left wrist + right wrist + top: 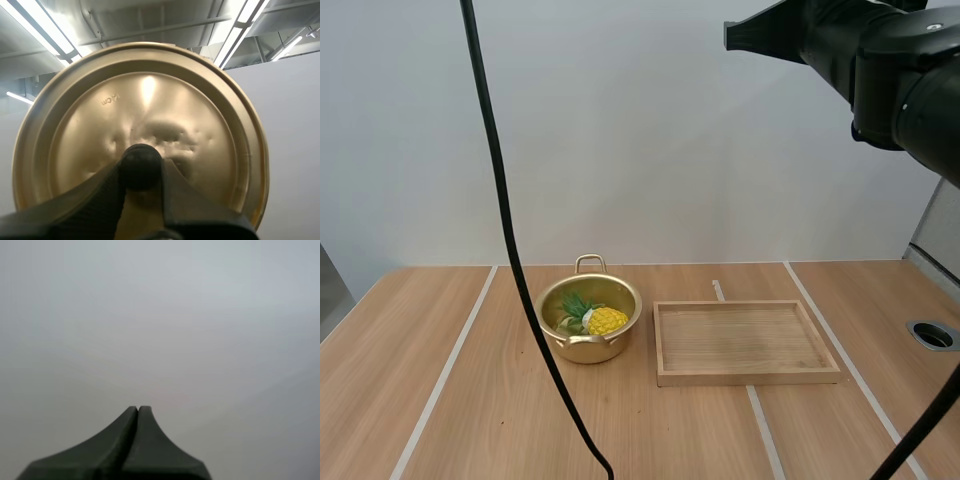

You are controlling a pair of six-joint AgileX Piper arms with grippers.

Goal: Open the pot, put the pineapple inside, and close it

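Your left claw [141, 172] pinches the black knob [140, 161] of the gold lid [150, 100], and its fingers hide the lid's near edge. The pineapple [605, 321] lies on its side in the open pot [582, 352]. Its long axis runs crosswise, leaves to the left, yellow body toward the wooden tray [745, 376] just beside on the worktop [440, 400]. The pot wall hides its underside. Your right claw [138, 412] is closed on nothing.

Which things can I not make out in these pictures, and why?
High view: underside of the pineapple, hidden inside the pot.
Left wrist view: whatever lies behind the lid, held in the left claw.
High view: much of the right arm, cut off by the frame's edge.
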